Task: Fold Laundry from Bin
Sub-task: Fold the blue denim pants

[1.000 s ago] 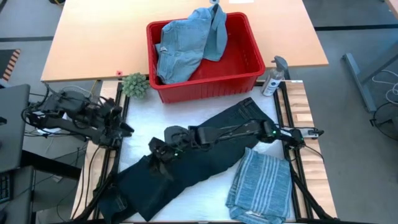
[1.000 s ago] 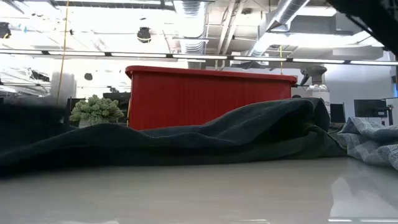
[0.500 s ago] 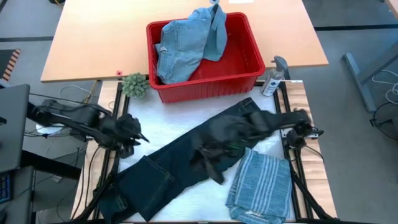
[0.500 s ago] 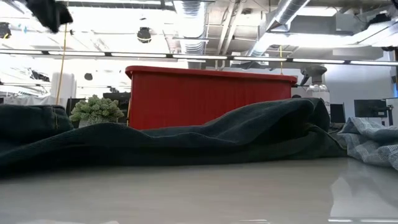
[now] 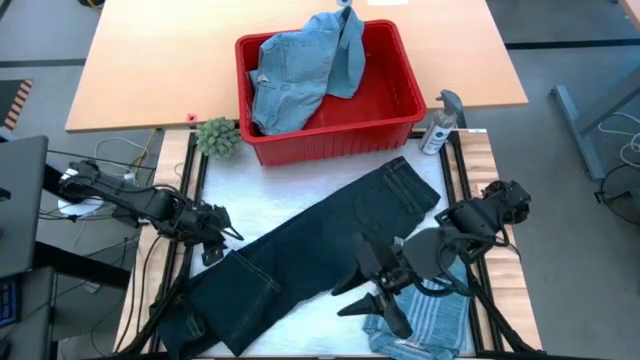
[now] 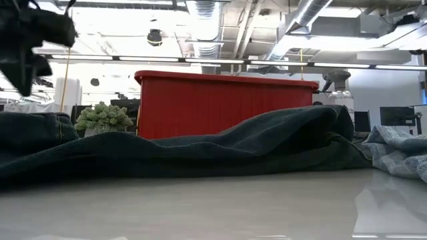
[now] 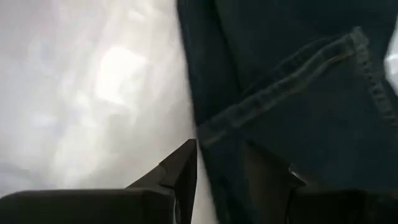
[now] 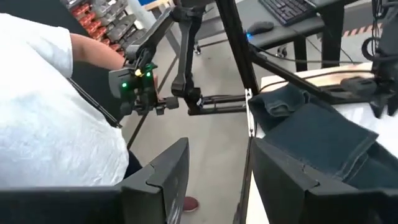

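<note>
Left gripper (image 5: 213, 237) hovers at the left edge of the desk (image 5: 290, 185), just beside the lower leg of the dark navy trousers (image 5: 300, 250). In the left wrist view its fingers (image 7: 180, 168) stand narrowly apart with nothing between them, above a trouser seam. The trousers lie flat on a diagonal, from the near left corner up to the waistband below the red bin (image 5: 390, 100). The bin stands at the far side of the desk and holds light blue denim pieces (image 5: 300, 65), one draped over its rim. Right gripper (image 5: 375, 295) hangs over the near right area, at the edge of the folded striped cloth (image 5: 440, 320). Its fingers (image 8: 161, 174) are apart and empty.
</note>
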